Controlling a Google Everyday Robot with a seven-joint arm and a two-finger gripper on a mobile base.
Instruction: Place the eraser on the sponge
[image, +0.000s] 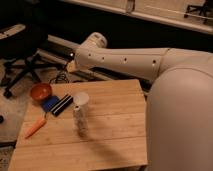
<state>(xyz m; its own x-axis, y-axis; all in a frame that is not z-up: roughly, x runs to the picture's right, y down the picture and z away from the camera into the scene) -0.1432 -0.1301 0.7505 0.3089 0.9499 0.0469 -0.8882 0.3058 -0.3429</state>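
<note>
The black eraser (62, 105) with a pale stripe lies flat on the wooden table (110, 135) near its left edge. It touches the right side of the blue sponge (49, 103), which lies flat beside it. My gripper (72, 65) hangs at the end of the white arm (130, 60), above and behind the table's far left corner. It is well apart from both the eraser and the sponge.
An orange bowl (41, 91) sits just behind the sponge. An orange carrot (36, 127) lies near the left edge. A clear upright cup with a white top (80, 112) stands right of the eraser. An office chair (22, 65) stands on the floor at left.
</note>
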